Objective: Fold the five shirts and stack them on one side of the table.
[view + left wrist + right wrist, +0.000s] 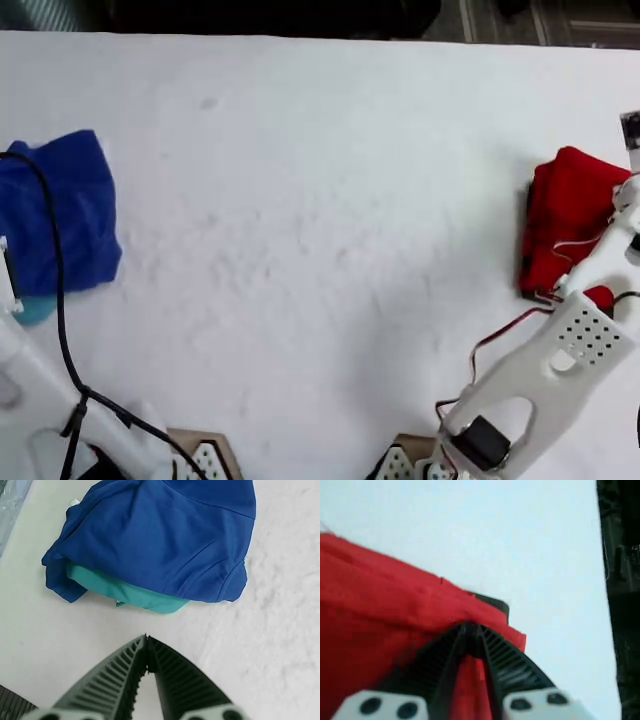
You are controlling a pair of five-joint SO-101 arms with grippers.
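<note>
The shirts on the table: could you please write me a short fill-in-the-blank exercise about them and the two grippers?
The teal shirt lies under the ____ one.
The left gripper is ____ above the table.
The right gripper is over the ____ shirt.
Missing words: blue; shut; red.

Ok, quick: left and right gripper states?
Left gripper: closed, empty, short of the folded blue cloth shirt.
Right gripper: closed, tips at the folded red cloth shirt; whether it pinches the cloth cannot be told.
</note>
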